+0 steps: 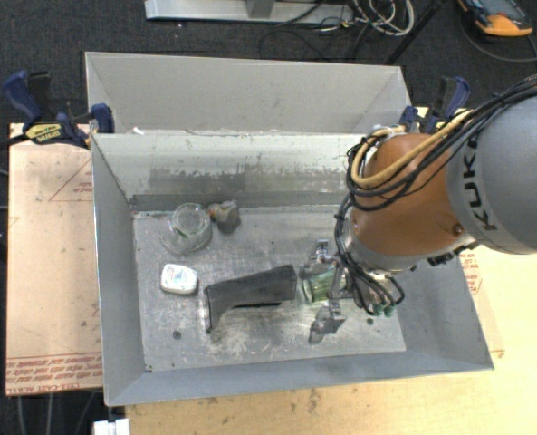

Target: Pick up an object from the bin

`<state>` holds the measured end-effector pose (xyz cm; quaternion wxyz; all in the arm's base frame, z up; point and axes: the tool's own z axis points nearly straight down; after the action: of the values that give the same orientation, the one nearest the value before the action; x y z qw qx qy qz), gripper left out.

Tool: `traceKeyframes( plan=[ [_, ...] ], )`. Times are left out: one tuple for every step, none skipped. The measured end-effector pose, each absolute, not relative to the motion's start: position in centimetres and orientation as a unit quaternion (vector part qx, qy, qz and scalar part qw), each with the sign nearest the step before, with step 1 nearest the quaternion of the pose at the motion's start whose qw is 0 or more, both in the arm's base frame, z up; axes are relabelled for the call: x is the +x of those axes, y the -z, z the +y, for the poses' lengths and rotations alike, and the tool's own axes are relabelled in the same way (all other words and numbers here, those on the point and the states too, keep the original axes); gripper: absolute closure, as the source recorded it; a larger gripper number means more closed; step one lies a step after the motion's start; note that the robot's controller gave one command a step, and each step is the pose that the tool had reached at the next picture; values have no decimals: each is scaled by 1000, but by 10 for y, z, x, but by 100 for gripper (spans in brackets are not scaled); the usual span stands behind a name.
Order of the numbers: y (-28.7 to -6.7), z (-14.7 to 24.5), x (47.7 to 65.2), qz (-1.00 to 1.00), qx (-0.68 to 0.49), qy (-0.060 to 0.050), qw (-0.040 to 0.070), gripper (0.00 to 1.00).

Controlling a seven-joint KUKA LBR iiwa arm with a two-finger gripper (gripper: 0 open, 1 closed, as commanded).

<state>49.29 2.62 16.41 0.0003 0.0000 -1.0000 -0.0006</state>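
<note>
My gripper (323,290) hangs low over the right half of the bin floor, under the orange wrist cover. Just left of it lies a black L-shaped piece (248,294), its right end close to the gripper; whether they touch I cannot tell. A white oval thing with a blue mark (178,280) rests further left.
A clear glass cup (188,227) and a small grey-brown lump (224,213) sit near the back wall at the left. The arm and its cables cover the bin's right side. Bare floor shows along the front wall and in the back middle.
</note>
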Motion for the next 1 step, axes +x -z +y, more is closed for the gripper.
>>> traceKeyframes(
  plan=[
    [-121,77,530,-998,56,0,-9,0]
  ],
)
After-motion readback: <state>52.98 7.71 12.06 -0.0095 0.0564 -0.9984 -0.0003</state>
